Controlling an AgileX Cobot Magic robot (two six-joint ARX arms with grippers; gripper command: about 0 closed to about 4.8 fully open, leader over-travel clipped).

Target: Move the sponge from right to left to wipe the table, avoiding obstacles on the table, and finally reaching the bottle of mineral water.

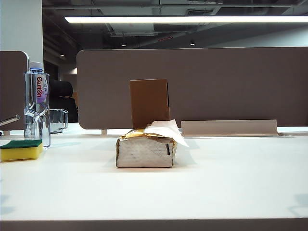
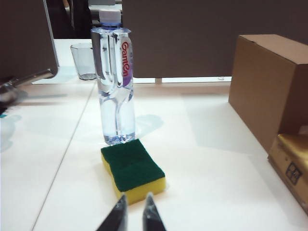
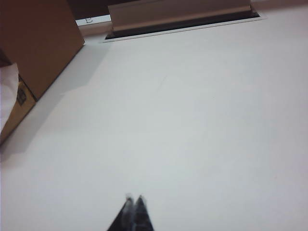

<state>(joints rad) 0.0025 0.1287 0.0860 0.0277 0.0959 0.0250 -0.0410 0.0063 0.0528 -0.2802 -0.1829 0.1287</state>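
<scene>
The sponge [image 2: 133, 169] lies flat on the white worktop [image 2: 216, 159] just ahead of the left claw [image 2: 134, 207], green scouring face up, its long axis slanting away from the fingertips toward the bottle of mineral water [image 2: 115, 82]. The far end of the sponge sits right at the bottle's base (touching or a hair apart, it cannot be told). The left claw hangs just short of the sponge's near yellow edge, its jaws parted only by a narrow slit and gripping nothing. The bottle stands upright beyond the sponge, red lettering running up its label, and a short clear glass [image 2: 86, 60] stands farther back beside it. Off to one side of that claw, well apart from the sponge, the upright brown cardboard box [image 2: 269, 86] rises, with the gold-topped tissue pack [image 2: 291, 166] in front of it. The right claw [image 3: 134, 204] hovers over bare worktop, jaws pressed together and empty, the box and a white tissue [image 3: 7, 94] lying ahead and to the side.
</scene>
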